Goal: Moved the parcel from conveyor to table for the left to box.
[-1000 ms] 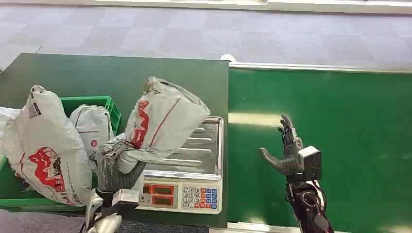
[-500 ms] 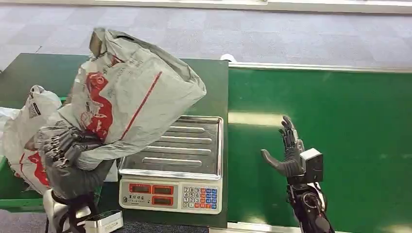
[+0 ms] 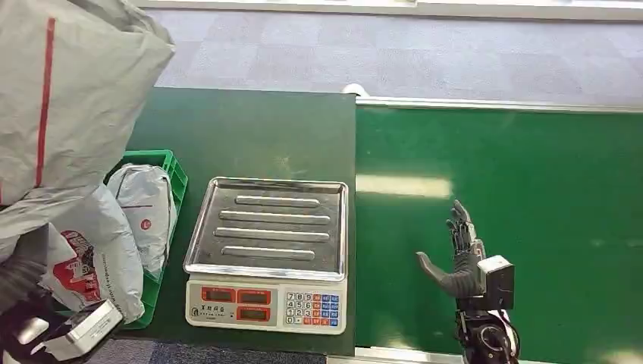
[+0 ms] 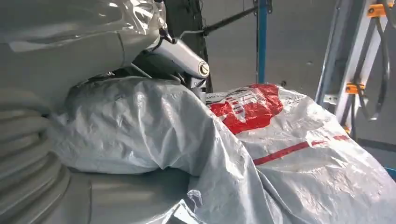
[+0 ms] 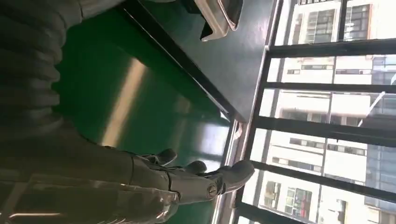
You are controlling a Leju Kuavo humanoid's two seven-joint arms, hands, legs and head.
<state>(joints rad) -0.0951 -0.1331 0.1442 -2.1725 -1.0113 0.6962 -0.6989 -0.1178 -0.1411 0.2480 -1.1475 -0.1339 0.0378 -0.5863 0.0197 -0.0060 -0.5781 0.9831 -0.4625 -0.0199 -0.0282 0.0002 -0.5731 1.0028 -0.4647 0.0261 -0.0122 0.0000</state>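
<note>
The grey parcel point(image 3: 68, 98) with a red stripe is held high at the left, close to the head camera, above the green box point(image 3: 173, 168). My left hand point(image 3: 17, 279) grips its lower end and is mostly hidden under the plastic. In the left wrist view the parcel point(image 4: 289, 158) shows crumpled grey plastic and a red print, bunched against my left hand point(image 4: 112, 46). My right hand point(image 3: 461, 258) hovers over the green conveyor point(image 3: 531, 197), fingers apart and holding nothing. In the right wrist view, the spread fingers point(image 5: 196, 179) have nothing between them.
Two other grey parcels point(image 3: 145, 205) point(image 3: 95, 262) lie in the green box. A weighing scale with a bare steel tray point(image 3: 269, 227) and keypad stands on the dark table point(image 3: 250, 129) between box and conveyor. Grey carpet lies beyond.
My left hand has lifted the parcel off the scale, up and to the left, to above the box. The right hand has dropped slightly toward the near edge, still open.
</note>
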